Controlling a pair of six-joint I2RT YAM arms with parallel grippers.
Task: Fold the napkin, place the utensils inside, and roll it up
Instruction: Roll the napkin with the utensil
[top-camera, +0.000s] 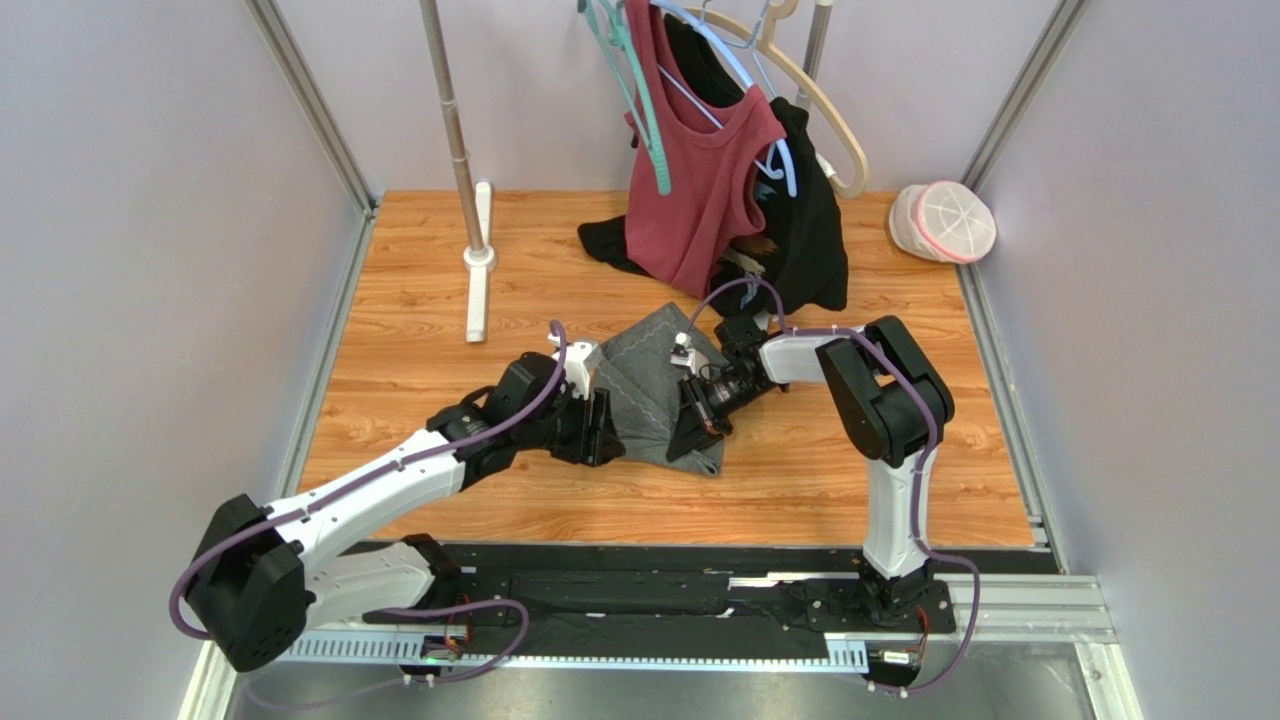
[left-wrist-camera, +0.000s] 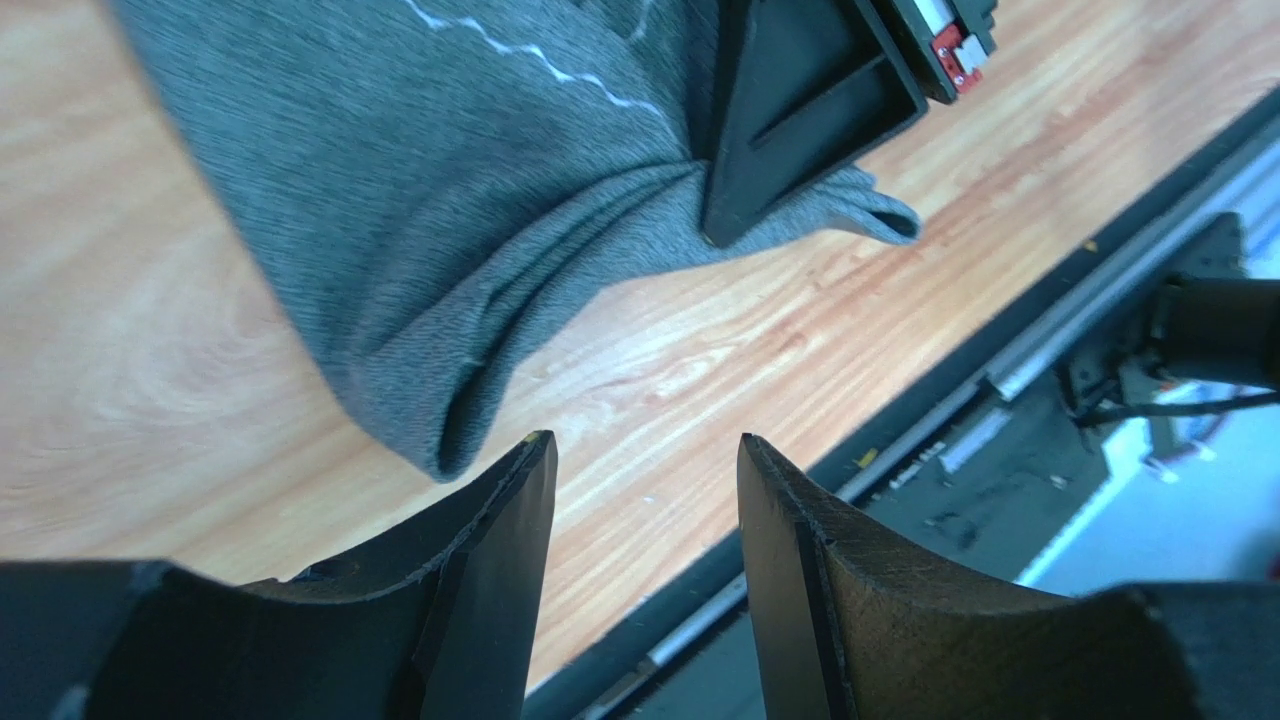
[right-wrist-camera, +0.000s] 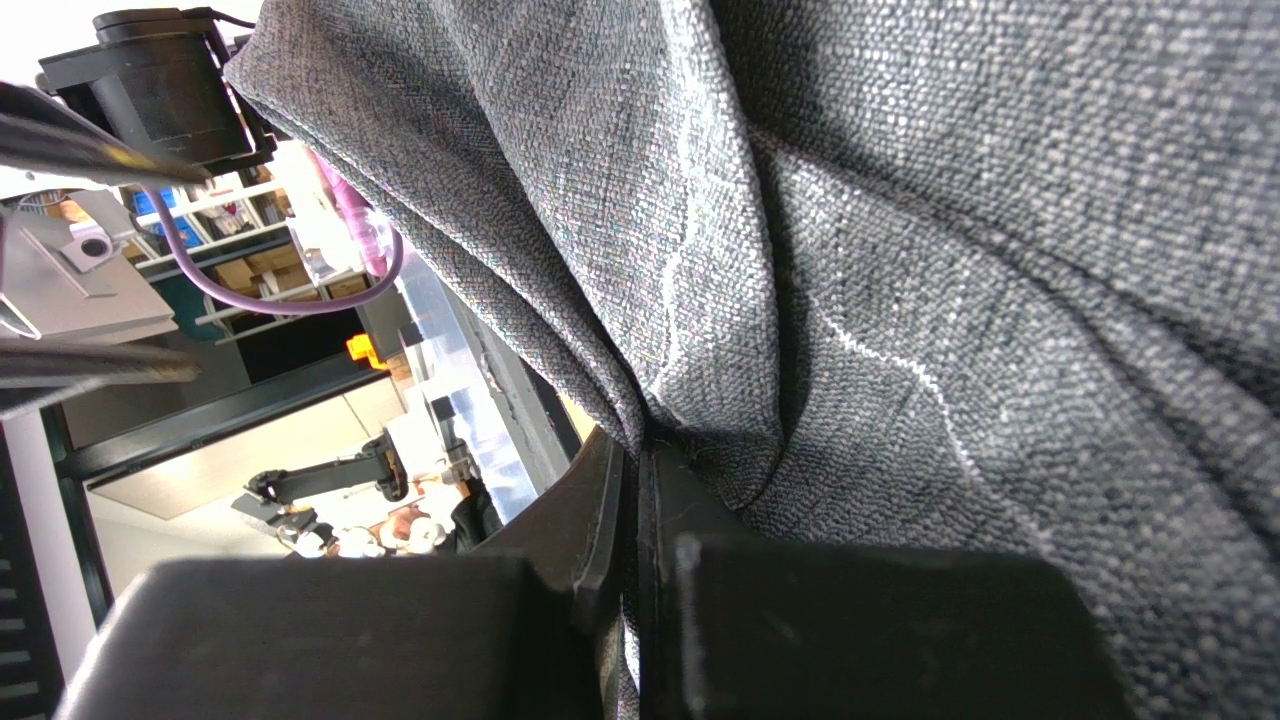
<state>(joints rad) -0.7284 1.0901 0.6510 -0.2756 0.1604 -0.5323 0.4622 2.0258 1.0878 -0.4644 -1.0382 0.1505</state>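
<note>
napkin (top-camera: 649, 378) bunched mid desk (top-camera: 436, 300), right tool (right-wrist-camera: 637, 465) pinched closed on a fold of it, cloth at its 11 o'clock from top, left tool (left-wrist-camera: 646, 458) jaws apart, gripping nothing, napkin edge just beside at its 2 o'clock

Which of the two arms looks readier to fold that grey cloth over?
The right, I'd say. Its tool is already shut on a pinch of the napkin, so it could pull the fold across. The left tool is open beside the napkin's near edge, holding nothing.
</note>
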